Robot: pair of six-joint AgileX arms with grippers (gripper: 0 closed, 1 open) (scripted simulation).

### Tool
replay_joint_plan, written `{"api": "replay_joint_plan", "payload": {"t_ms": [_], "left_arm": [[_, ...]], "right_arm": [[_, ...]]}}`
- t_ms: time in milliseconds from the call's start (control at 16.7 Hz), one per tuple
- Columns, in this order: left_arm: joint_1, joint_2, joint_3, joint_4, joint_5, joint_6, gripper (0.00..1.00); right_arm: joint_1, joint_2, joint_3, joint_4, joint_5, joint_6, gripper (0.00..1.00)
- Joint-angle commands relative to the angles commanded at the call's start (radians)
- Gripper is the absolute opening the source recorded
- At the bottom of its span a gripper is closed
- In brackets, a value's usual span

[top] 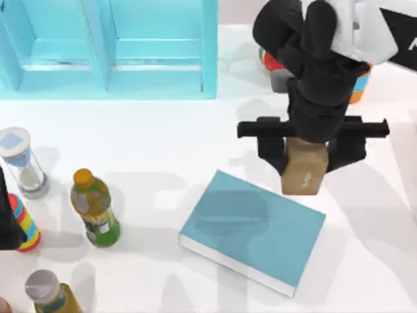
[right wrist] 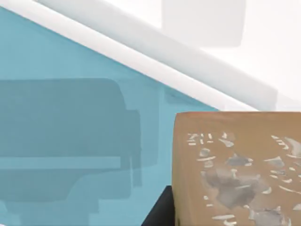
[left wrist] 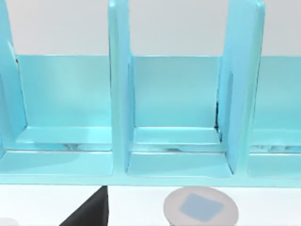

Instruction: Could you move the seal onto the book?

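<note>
Starting with the white desk [top: 169,150]: the turquoise shelf unit [top: 107,49] runs along its far side, and bottles and an hourglass stand over on the left. The book [top: 254,231] lies flat near the middle, teal cover up, white page edges facing me. It's a broad, stiff landing pad and should not shift under a small load.

My right hand [top: 305,160] hangs just past the book's far right corner, clamped on the seal [top: 304,171]. The seal sits between the fingers, its lower end poking out below them and clear of the cover. It reads as a rigid wooden block, light, not fragile, with smooth flat sides, so a squeeze high on two opposite faces suits it. From the right wrist, its marked face [right wrist: 240,174] hovers over the teal cover.

My left arm is parked at the desk's left edge.
</note>
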Motion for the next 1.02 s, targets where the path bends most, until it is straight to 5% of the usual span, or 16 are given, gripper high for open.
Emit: {"api": "replay_joint_plan", "payload": {"t_ms": [300,1020], "left_arm": [[0.000,0.000,0.000,0.000,0.000,0.000,1.00],[0.000,0.000,0.000,0.000,0.000,0.000,1.00]], "right_arm": [[0.159,0.037,-0.018,0.061,0.000,0.155,0.00],[0.164,0.035,-0.003,0.044,0.000,0.160,0.00]]}}
